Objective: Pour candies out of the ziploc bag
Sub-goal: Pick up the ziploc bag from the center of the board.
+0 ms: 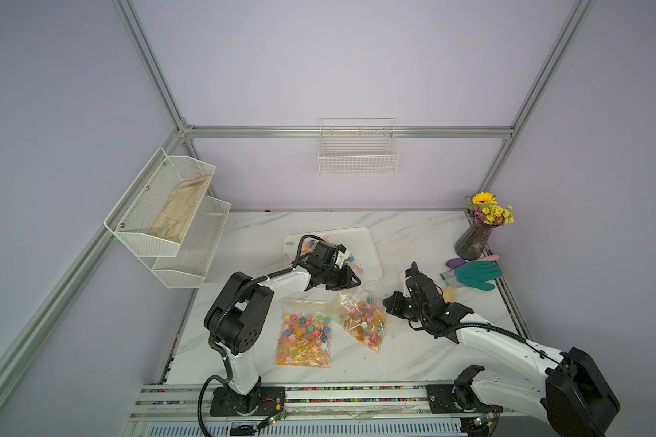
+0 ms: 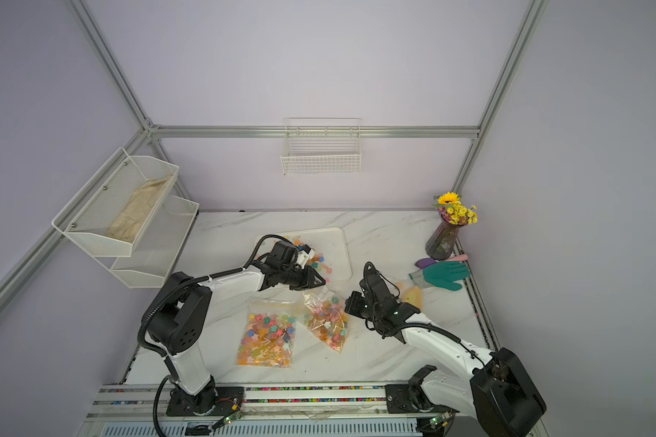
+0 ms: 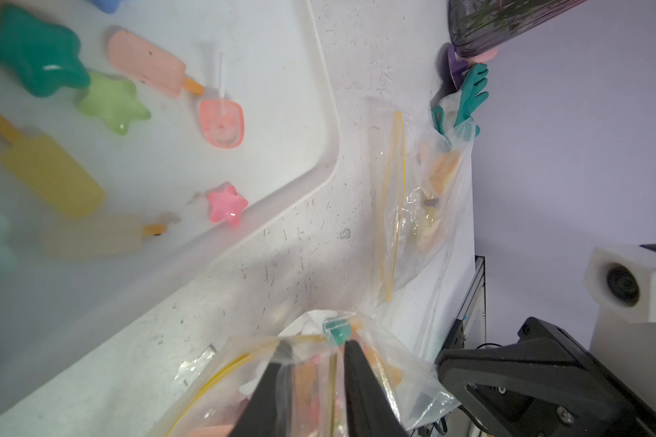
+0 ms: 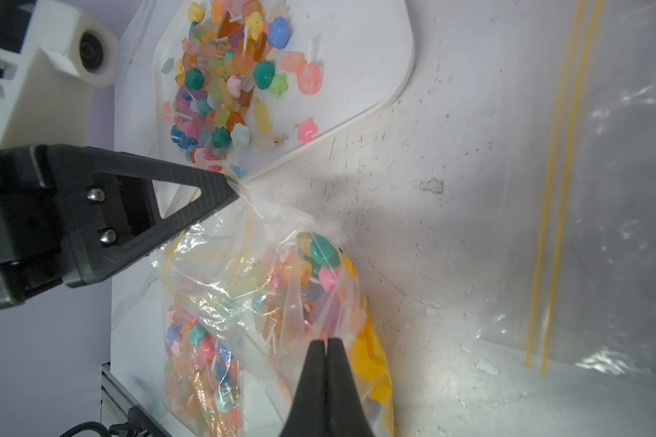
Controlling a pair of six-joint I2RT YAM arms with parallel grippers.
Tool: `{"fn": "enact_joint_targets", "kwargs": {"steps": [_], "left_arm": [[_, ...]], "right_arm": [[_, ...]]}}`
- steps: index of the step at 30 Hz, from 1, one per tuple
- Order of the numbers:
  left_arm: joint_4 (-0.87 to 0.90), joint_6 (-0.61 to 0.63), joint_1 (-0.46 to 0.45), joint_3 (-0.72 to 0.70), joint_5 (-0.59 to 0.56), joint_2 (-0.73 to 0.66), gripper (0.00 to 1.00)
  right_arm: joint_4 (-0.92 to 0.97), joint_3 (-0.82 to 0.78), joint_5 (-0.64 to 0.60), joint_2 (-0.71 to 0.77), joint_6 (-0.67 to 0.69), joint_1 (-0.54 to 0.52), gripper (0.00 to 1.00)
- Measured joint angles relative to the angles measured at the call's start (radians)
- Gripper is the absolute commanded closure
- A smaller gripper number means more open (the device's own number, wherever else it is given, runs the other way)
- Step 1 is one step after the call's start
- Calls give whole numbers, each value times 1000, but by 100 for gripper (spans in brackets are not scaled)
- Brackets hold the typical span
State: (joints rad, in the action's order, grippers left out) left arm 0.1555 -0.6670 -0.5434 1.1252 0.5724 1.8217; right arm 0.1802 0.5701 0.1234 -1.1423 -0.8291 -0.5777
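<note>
Plainly, the left gripper [image 3: 316,346] had its jaws a little apart, with the bunched mouth edge of the ziploc bag [image 1: 362,321] lying between them; whether they truly bit on the film could not be told. The right gripper [image 4: 326,344] was pressed together, and the creases of the film ran into its tips, so it looked clamped on a fold at the bag's right side. Between the two, the bag sat crumpled on the marble table [image 1: 413,234], mouth toward the far side, with the candies [image 4: 320,249] packed inside it and none spilling.

Just beyond that mouth lay the white tray [image 1: 372,242], and a heap of loose candies [image 4: 224,75] covered its left part. Just left of the bag, a second bag [image 1: 305,333] lay flat and full. Off to the right, near a green glove [image 1: 476,274], a slack bag [image 4: 622,227] lay almost empty.

By my judgement the work stood partway: one bag's worth seemed poured onto the tray, the bag between the grippers was not yet lifted or tipped, and the flat one lay untouched. What was left was to raise the crumpled bag's near end and let the sweets slide onto the tray.
</note>
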Motion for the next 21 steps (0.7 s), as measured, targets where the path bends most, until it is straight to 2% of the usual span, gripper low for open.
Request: {"fn": "enact_joint_targets", "kwargs": {"steps": [5, 7, 21], "left_arm": [[8, -1, 0, 19, 1, 0, 91], [11, 2, 0, 25, 1, 0, 100], [19, 5, 0, 29, 5, -31, 100]], "right_arm": [[2, 0, -2, 0, 0, 0, 100], [7, 0, -3, 5, 0, 0, 100], [70, 16, -35, 84, 0, 0, 100]]}}
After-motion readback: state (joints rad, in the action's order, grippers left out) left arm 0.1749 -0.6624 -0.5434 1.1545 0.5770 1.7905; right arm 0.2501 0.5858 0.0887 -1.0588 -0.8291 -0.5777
